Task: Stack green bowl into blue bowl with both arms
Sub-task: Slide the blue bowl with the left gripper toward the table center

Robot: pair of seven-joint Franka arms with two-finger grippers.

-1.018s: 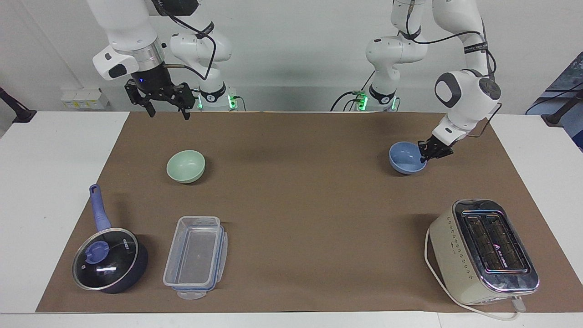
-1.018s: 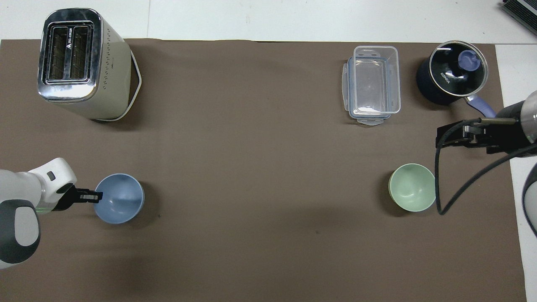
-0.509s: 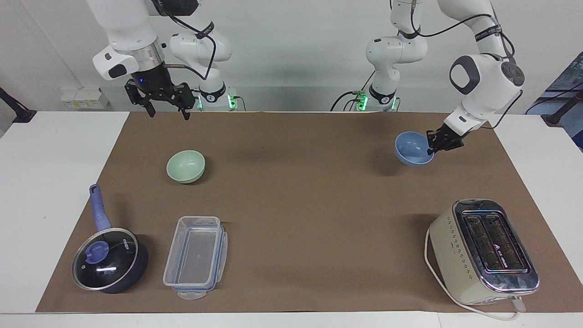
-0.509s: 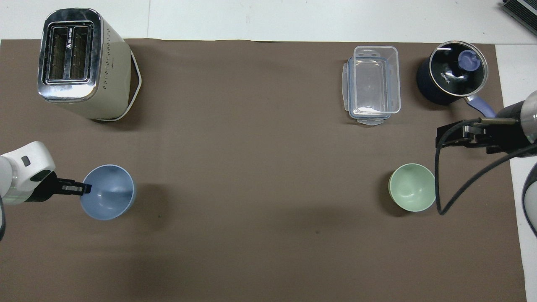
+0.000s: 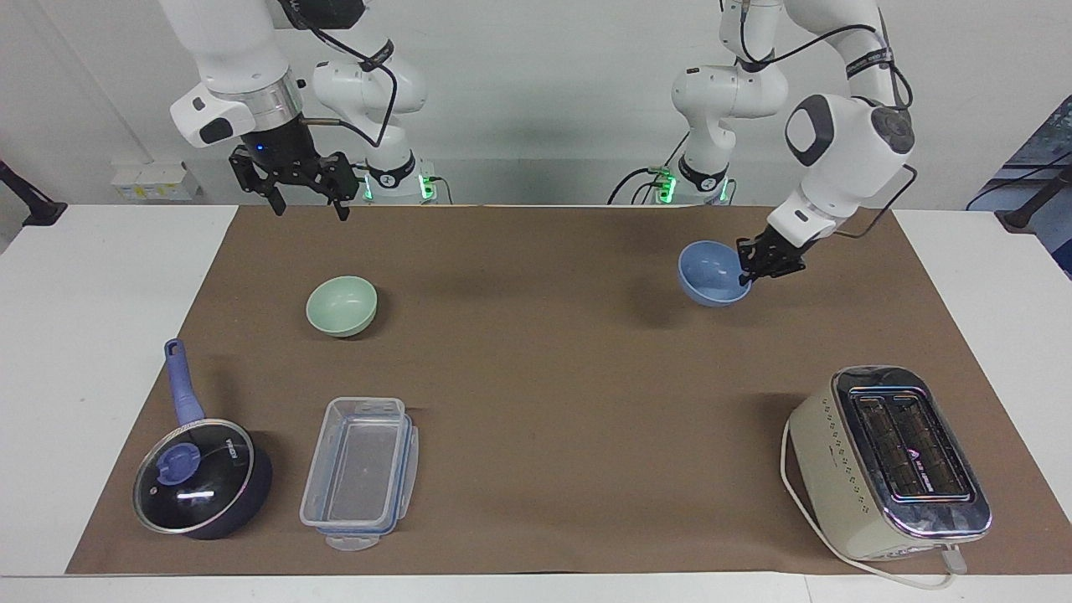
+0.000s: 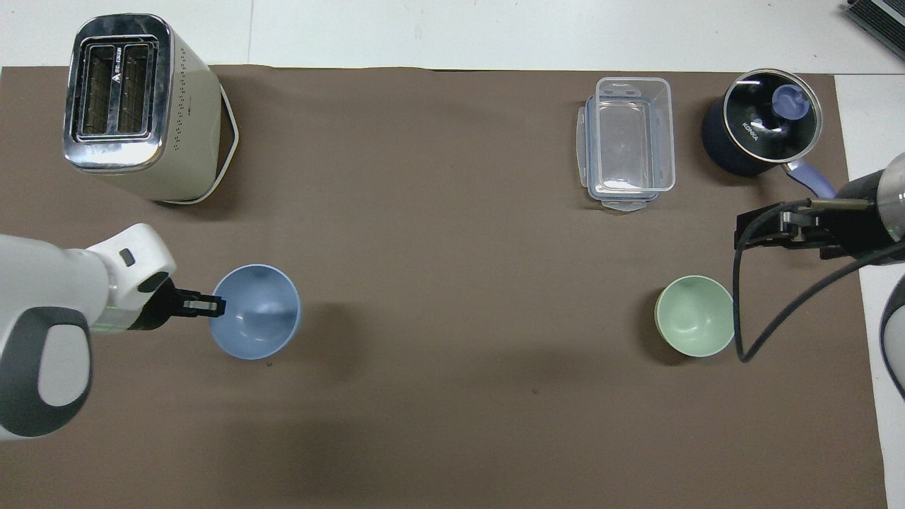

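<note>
Blue bowl [image 5: 713, 284] moving toward table middle, raised off the mat | left gripper [image 5: 760, 265] clamping its rim | right gripper [image 5: 306, 194] waiting, fingers apart, above green bowl [image 5: 342, 306], which is sitting on the mat | step: carrying blue bowl | next: setting it down centrally.

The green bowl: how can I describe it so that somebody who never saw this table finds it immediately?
Look at the right arm's end of the brown mat, where a clear plastic container and a dark lidded saucepan stand. Nearer to the robots than the container sits the green bowl, alone on the mat. It is pale mint; the same-sized blue bowl is held up by the left gripper.
</note>
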